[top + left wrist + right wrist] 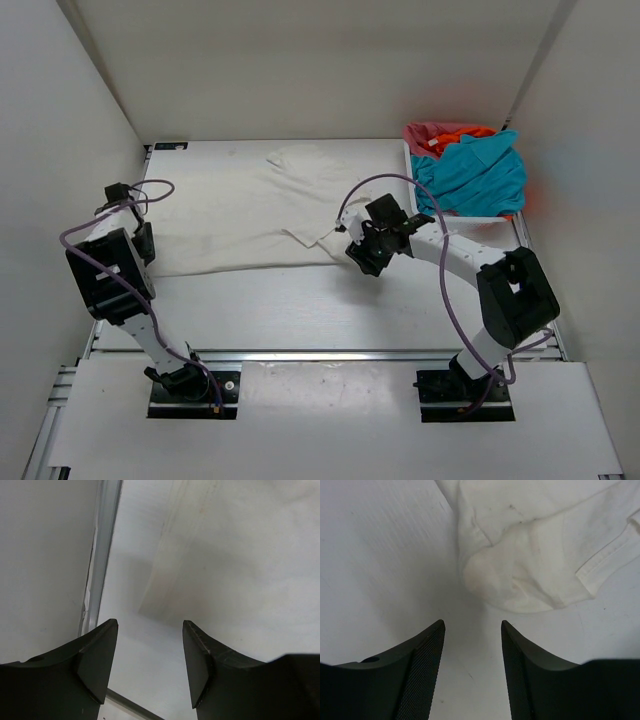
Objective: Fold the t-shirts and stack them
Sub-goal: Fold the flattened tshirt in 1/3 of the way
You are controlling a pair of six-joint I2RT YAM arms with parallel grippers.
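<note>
A white t-shirt (250, 215) lies spread flat on the table, with one sleeve (315, 238) at its near right corner. My left gripper (146, 243) is open at the shirt's left edge and holds nothing. In the left wrist view the gripper (150, 622) hovers over bare table, with the white cloth (230, 555) just ahead. My right gripper (347, 232) is open and empty beside the sleeve. In the right wrist view the gripper (472, 622) sits just short of the sleeve (520, 585). Teal-blue (475, 175), orange (470, 132) and pinkish-red (430, 135) t-shirts are heaped at the back right.
The coloured shirts sit in a white basket (470, 218) at the table's back right corner. White walls close in the left, back and right sides. A metal rail (102, 555) runs along the table's left edge, close to my left gripper.
</note>
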